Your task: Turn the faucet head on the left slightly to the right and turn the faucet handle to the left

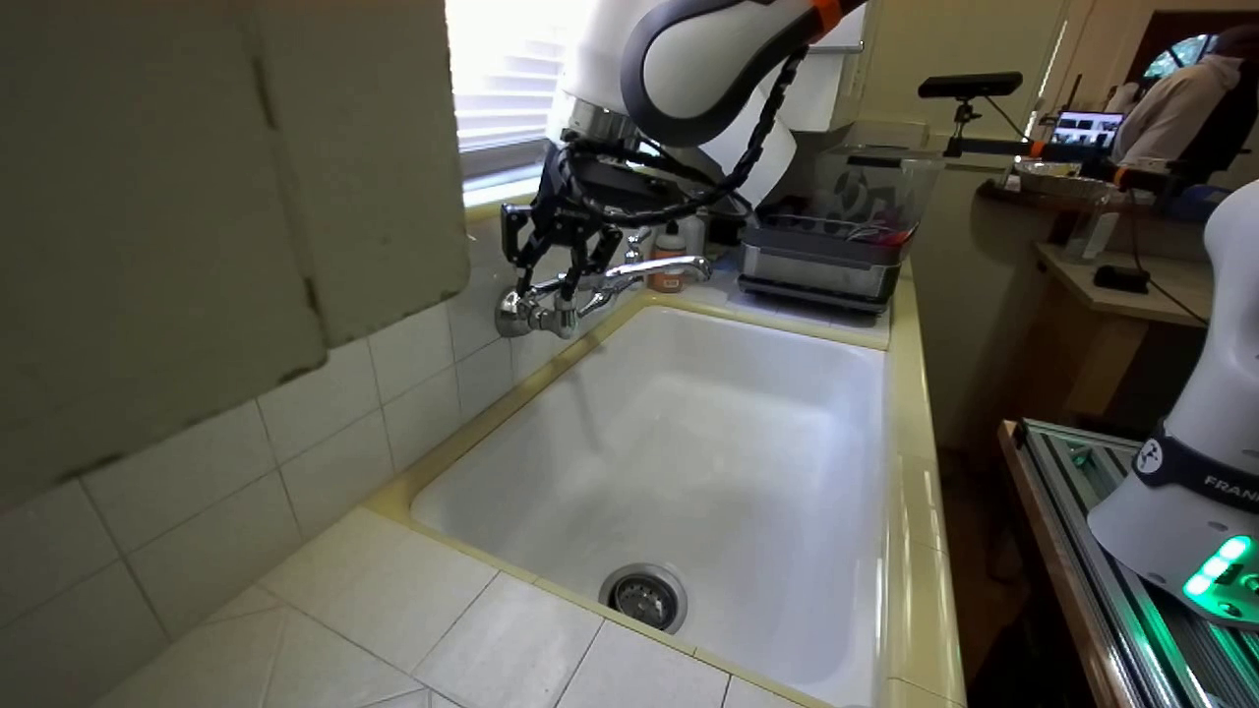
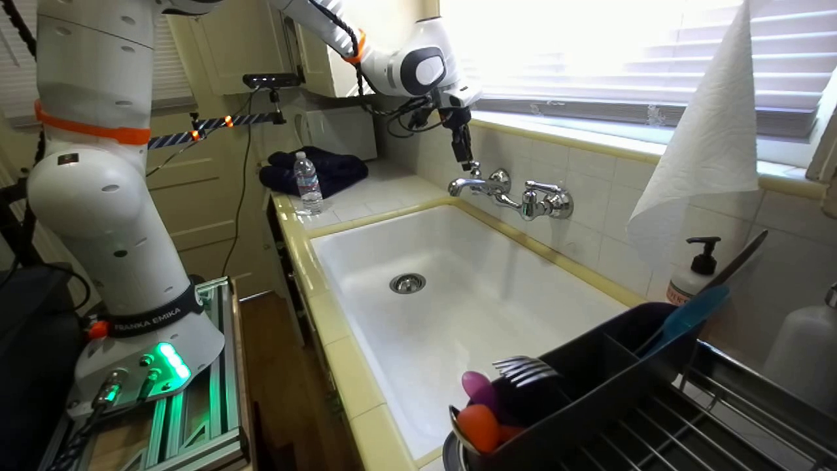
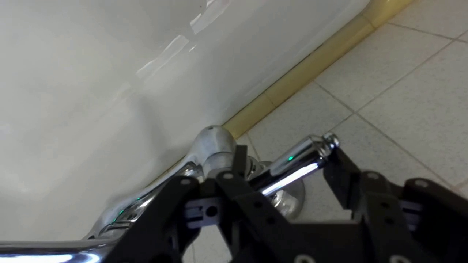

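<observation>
Poised with jaws spread wide across the handle (image 3: 294, 164), on the wall (image 2: 595, 186) beside the spout (image 1: 664, 266) jutting above the sink (image 1: 689, 472), presumably to fill it. Close by the handle's knobbed outer end, probably for leverage in turning; cannot tell whether touching.

Arm (image 2: 418, 69) outstretched, end effector (image 3: 287, 157) downturned, spread

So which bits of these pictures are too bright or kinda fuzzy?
In both exterior views, parts of the window glare almost pure white; in the wrist view, white streaks shine on the chrome lever, pale reflections show on the sink, and the claw, close up, looks dark and a bit blurry.
</observation>
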Tool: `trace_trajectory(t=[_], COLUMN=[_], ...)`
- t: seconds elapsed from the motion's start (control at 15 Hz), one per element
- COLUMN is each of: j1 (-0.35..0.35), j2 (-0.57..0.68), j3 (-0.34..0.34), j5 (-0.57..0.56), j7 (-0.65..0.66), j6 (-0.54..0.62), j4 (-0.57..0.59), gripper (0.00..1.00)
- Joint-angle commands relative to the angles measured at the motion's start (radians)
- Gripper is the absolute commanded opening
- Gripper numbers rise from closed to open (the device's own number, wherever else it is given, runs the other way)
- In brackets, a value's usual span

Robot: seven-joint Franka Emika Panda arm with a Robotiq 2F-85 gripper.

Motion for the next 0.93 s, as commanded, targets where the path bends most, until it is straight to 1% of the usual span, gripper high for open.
trace_trajectory(t=[0.0, 0.07, 0.2, 0.87], j1=[0.013, 0.014, 0.012, 0.009], j2=[0.015, 0.012, 0.011, -0.018], j3=[0.0, 0.0, 0.004, 0.012], j5=[0.029, 0.029, 0.029, 0.02], j7=[0.004, 0.01, -0.003, -0.049], j6=[-0.017, -0.026, -0.032, -0.097], j4=[0.029, 0.03, 0.028, 0.008], gripper=[0.28, 0.24, 0.23, 0.18])
